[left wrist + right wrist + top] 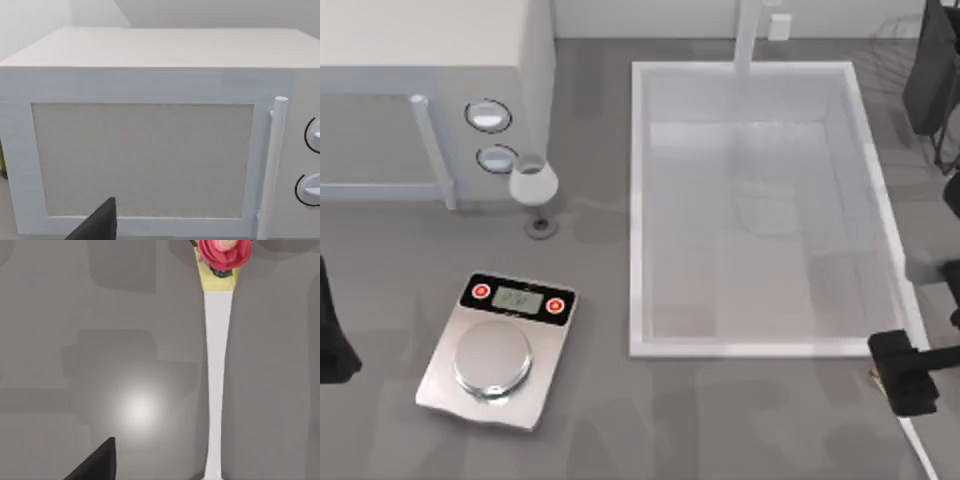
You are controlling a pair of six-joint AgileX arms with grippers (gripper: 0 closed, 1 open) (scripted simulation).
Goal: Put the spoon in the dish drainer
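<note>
While lying flat, the spoon (216, 385) points its red end sinkward.

Open grey table (720, 420) below the sink (640, 200). Obstacles at left: scale (500, 350), wine glass (534, 185), microwave (430, 60). Rack (920, 60) crowding far right corner. Bare tabletop around the spoon (216, 365).

Right gripper (906, 372) low at table's front right; left arm (334, 335) parked far left.

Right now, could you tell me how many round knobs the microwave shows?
2: both on the microwave front panel beside its handle, upper knob and lower knob, just behind the wine glass.
</note>
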